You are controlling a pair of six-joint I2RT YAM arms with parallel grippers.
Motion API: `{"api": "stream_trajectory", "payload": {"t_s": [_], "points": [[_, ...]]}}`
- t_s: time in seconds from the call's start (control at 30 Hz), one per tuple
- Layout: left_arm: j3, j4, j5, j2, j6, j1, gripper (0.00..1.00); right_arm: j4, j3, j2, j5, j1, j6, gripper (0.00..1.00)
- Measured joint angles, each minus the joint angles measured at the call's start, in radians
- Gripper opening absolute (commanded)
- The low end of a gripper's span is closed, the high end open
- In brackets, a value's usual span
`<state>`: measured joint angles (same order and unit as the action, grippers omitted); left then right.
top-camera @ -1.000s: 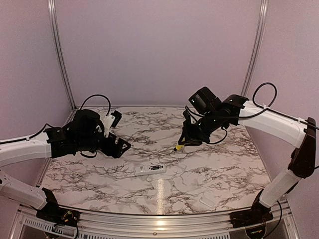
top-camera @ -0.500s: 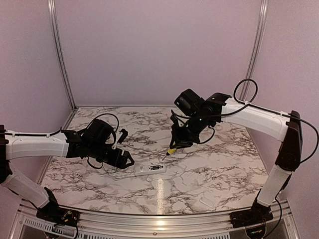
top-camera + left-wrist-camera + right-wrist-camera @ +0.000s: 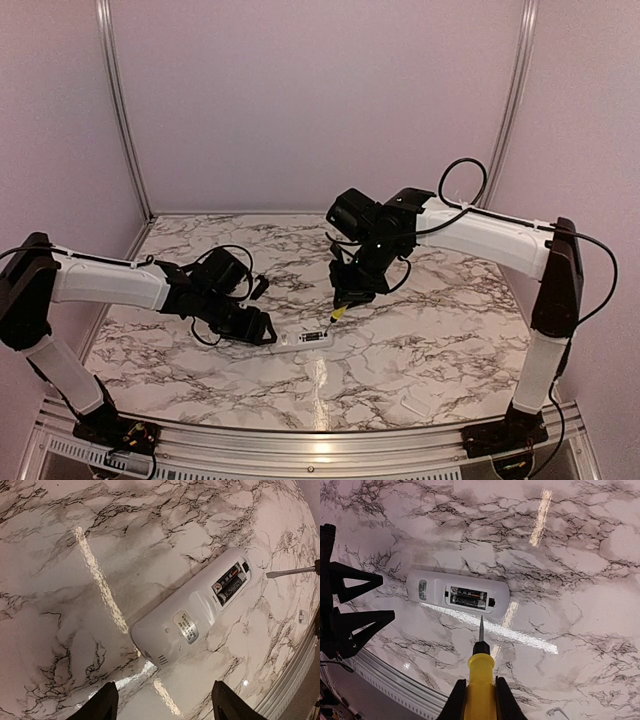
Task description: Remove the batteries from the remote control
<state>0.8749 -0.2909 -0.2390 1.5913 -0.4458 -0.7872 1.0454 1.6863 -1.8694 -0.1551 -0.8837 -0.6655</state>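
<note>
The remote control (image 3: 457, 593) lies recess-up on the tabletop (image 3: 420, 340), batteries (image 3: 468, 598) exposed; right fingers (image 3: 457, 702) clamp the screwdriver (image 3: 480, 672) tip-down to pry, left fingers (image 3: 102, 705) open near its end, presumably to brace it.

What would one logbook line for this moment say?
left hand: open, by end of remote control | right hand: gripping screwdriver, tip aimed at batteries | batteries: both seated

The slim white remote control (image 3: 437, 587) lies flat with its back face up, its uncovered recess holding two dark batteries (image 3: 468, 598) side by side.
</note>
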Motion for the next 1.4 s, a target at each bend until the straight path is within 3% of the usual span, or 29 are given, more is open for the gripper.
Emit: {"api": "stream_trajectory", "payload": {"t_s": [0.3, 1.4], "points": [[0.082, -0.012, -0.025, 0.081, -0.024, 0.0, 0.54, 0.008, 0.002, -0.003, 0.008, 0.0, -0.023, 0.0], [0.128, -0.056, -0.034, 0.192, -0.041, 0.0, 0.45, -0.012, 0.006, -0.047, 0.017, -0.006, -0.05, 0.0]]}}
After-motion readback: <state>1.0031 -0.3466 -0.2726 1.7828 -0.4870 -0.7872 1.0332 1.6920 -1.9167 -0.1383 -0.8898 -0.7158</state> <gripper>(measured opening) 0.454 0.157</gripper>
